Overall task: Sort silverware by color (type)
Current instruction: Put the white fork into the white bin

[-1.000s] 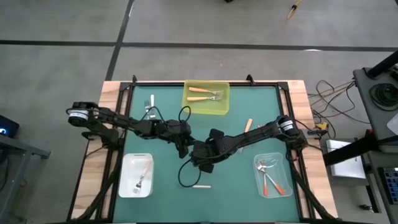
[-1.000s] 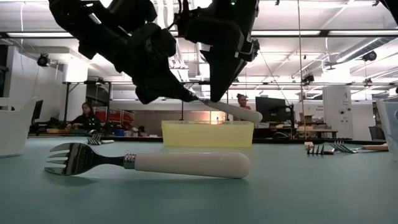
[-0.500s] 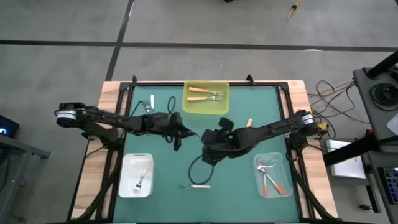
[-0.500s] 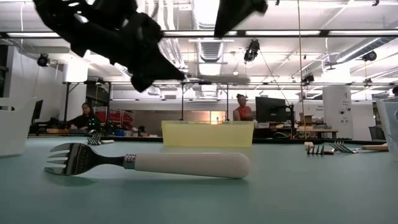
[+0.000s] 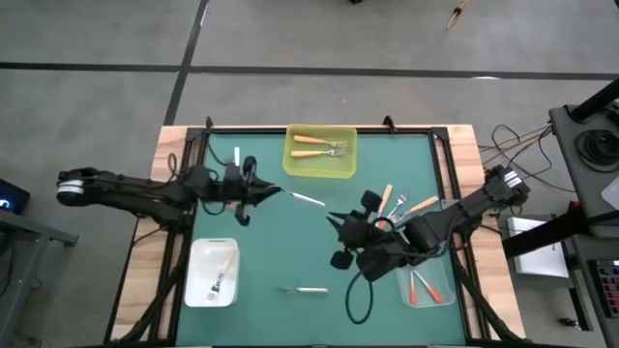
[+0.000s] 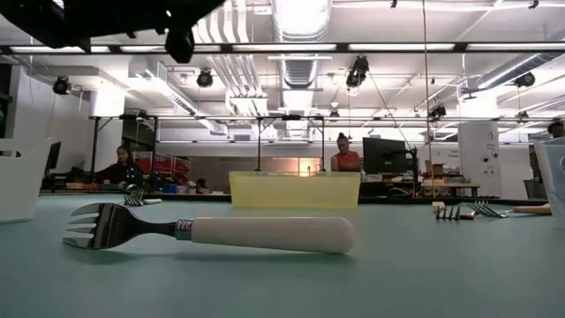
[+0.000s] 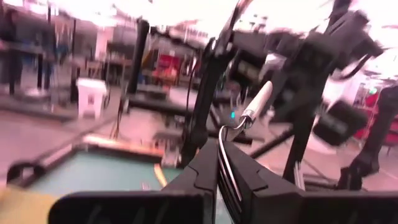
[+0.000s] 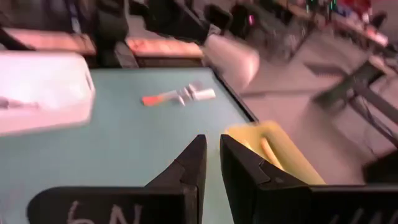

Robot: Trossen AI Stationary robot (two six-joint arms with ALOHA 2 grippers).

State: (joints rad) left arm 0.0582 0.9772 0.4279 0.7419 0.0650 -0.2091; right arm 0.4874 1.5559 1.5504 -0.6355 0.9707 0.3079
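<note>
A white-handled fork (image 5: 308, 289) lies between white bin (image 5: 193, 275) (left) and clear bin (image 5: 440, 253).

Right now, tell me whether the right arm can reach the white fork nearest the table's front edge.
Probably yes: the right gripper hangs close to the white fork, only bare mat between them.

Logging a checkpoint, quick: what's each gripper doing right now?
Left gripper: shut on the white-handled fork, gripped by its tines.
Right gripper: nearly closed, holding nothing.
</note>
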